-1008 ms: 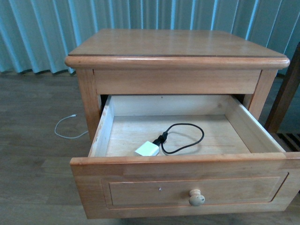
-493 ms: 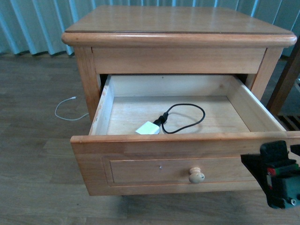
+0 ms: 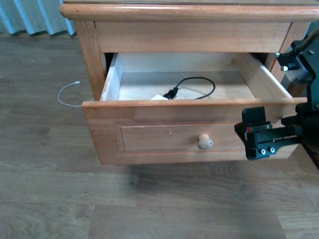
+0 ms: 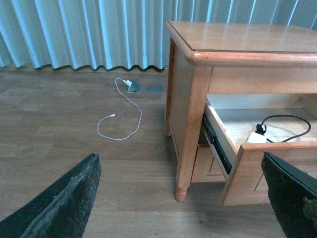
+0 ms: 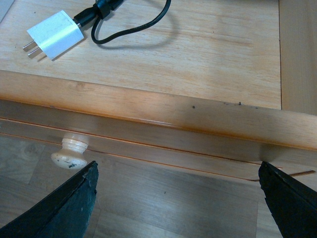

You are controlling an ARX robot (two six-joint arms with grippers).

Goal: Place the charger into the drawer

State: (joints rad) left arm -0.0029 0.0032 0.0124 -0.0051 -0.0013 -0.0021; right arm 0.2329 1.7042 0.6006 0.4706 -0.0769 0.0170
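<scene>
Light-wood drawer [image 3: 149,117] pulled open, charger [image 5: 54,34] lying flat on its floor, just past the front rim from the right gripper [image 3: 259,134].

Right gripper with fingers [image 5: 64,208] spread wide, holding nothing, hanging at the right end of the drawer front; contact with the panel impossible to tell. Round pale knob [image 3: 205,142] further to that gripper's left on the same panel. White plug block beyond the rim and to the gripper's left, black cable looped behind it, deeper inside the drawer. Left gripper [image 4: 178,198] likewise spread wide and holding nothing, well apart from the nightstand [image 4: 233,39], with a thin white cable [image 4: 119,121] on the wooden floor between it and the blue curtain [image 4: 74,29].
</scene>
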